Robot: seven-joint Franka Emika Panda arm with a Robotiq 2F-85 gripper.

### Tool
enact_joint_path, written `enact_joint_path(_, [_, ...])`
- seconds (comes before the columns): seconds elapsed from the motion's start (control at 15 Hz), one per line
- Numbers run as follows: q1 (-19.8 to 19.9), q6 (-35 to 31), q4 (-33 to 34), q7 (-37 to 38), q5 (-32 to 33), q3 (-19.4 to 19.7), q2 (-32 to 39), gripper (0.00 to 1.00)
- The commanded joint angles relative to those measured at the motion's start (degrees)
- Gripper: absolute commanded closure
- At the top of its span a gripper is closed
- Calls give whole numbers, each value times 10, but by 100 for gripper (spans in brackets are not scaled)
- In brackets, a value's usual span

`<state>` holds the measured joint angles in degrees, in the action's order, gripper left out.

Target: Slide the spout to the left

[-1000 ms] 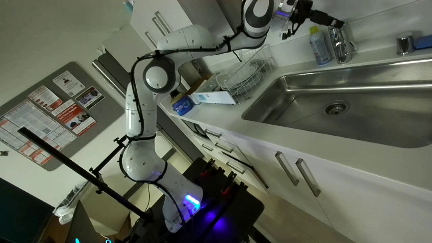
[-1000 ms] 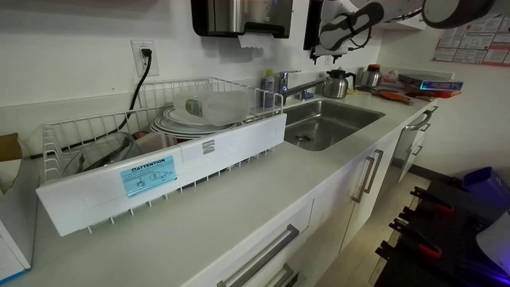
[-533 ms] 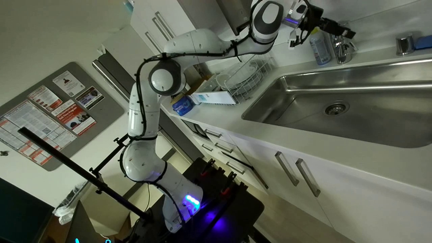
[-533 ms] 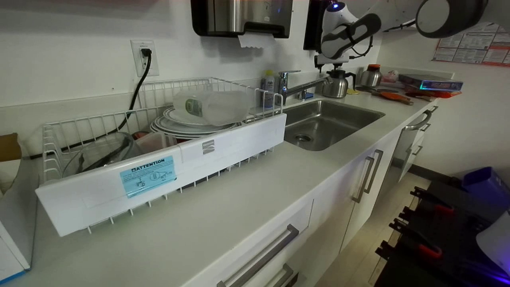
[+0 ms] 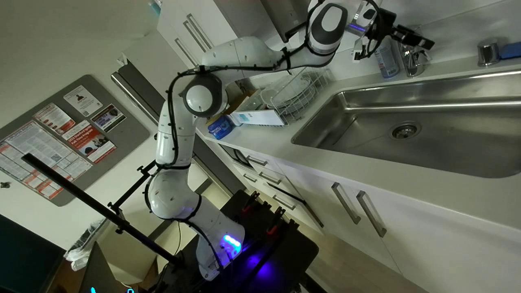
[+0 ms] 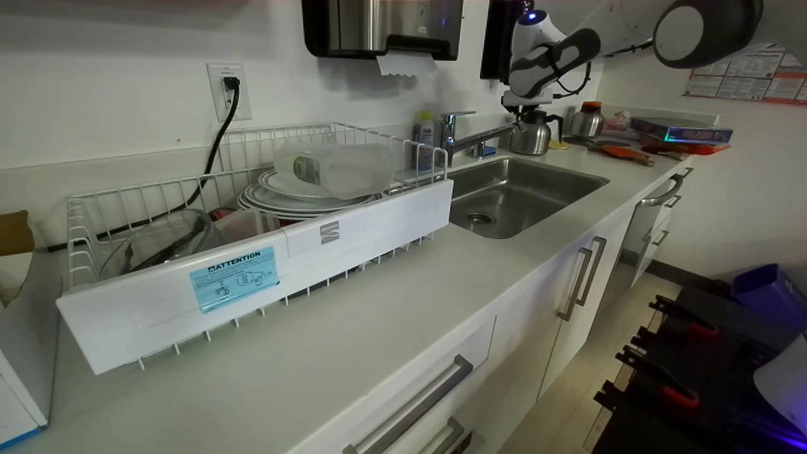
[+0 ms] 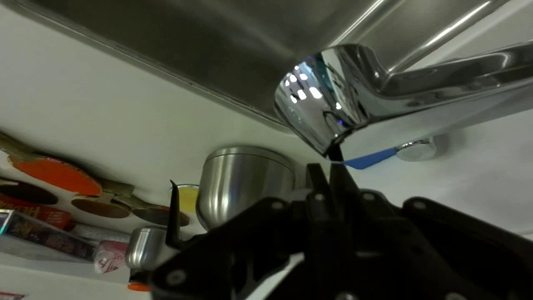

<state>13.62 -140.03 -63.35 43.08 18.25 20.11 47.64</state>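
The shiny metal spout (image 6: 482,137) reaches out over the sink from its upright base (image 6: 447,142) in an exterior view. Its broad chrome end (image 7: 320,93) fills the upper middle of the wrist view, with the arm running off to the right. My gripper (image 7: 327,166) points at the lower corner of that end, its black fingers drawn together with only a sliver of a gap and nothing seen between them. In an exterior view the gripper (image 6: 521,117) hangs at the spout's free end. Whether it touches the metal I cannot tell.
The steel sink (image 5: 346,134) lies below. A spray bottle (image 5: 385,61) stands beside the tap base, with the dish rack (image 6: 372,243) to its side. Past the spout are a steel jug (image 7: 245,183), a blue sponge (image 7: 368,159), a round metal fitting (image 7: 416,150) and paddles (image 7: 58,177).
The arm has come down and in toward the tap, bringing the gripper to the spout's end. Its fingers, spread apart before, have closed together. The spout looks unmoved.
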Motion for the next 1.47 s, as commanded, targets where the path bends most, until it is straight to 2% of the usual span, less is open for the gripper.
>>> enact_joint_path(0.0, [10, 33, 37, 3, -19, -5, 18, 100])
enact_joint_path(0.47, [20, 93, 62, -21, -38, -16, 27, 100])
enact_joint_path(0.93, [75, 103, 78, -152, -116, -98, 20, 97])
enact_joint_path(1.4, [126, 199, 112, -288, -193, -189, 21, 98])
